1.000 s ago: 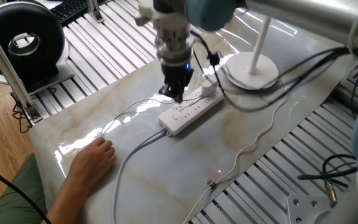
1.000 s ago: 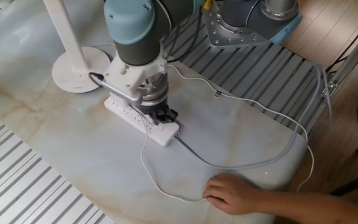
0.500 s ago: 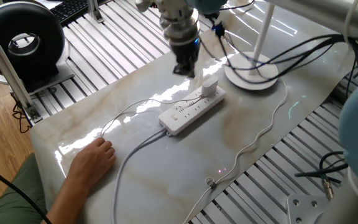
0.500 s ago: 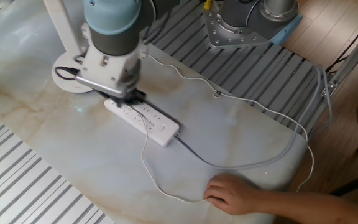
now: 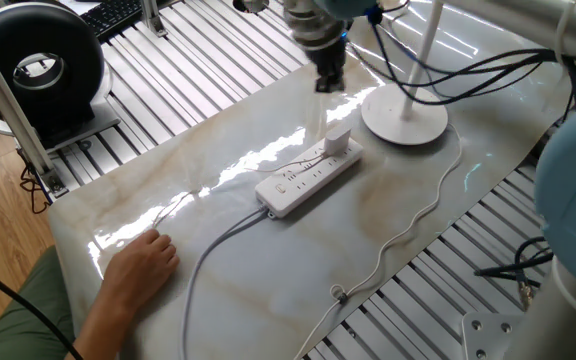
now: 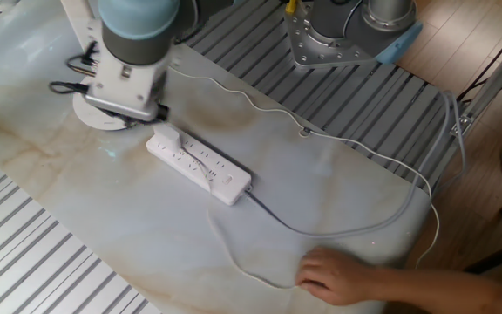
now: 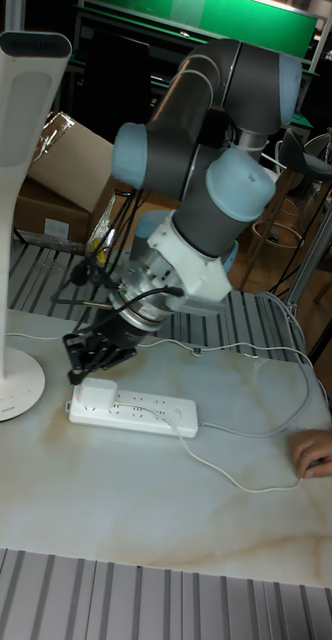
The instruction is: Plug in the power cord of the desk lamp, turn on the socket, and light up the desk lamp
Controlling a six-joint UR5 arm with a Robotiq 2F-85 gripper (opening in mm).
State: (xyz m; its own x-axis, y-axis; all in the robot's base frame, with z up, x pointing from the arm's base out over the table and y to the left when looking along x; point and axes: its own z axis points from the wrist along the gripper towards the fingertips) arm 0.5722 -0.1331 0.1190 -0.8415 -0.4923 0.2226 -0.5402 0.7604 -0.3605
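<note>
The socket [image 5: 306, 176] [image 6: 199, 163] [image 7: 136, 409] lies across the middle of the marble top. The power cord's boxy white plug [image 5: 338, 140] [image 6: 166, 138] [image 7: 98, 388] sits in the socket's end nearest the desk lamp. The thin cord [image 6: 356, 144] [image 7: 236, 484] loops over the table. The desk lamp has its round base [image 5: 405, 118] [image 7: 11, 385] just beyond that end, and its pole [image 7: 21, 150] stands upright. My gripper [image 5: 328, 80] [image 7: 86, 352] hangs above the plug end, between socket and lamp base. It is shut on nothing and touches neither.
A person's hand [image 5: 143, 262] [image 6: 347, 277] [image 7: 321, 452] holds the thin cord at the table near the front edge. The socket's grey cable [image 5: 218, 240] [image 6: 321, 231] runs toward it. Slatted metal borders the marble top. A black round fan [image 5: 38, 65] stands at the far left.
My gripper has lifted off the socket's switch end and moved up and along toward the plug end and the lamp. The person's hand has shifted slightly toward the table edge.
</note>
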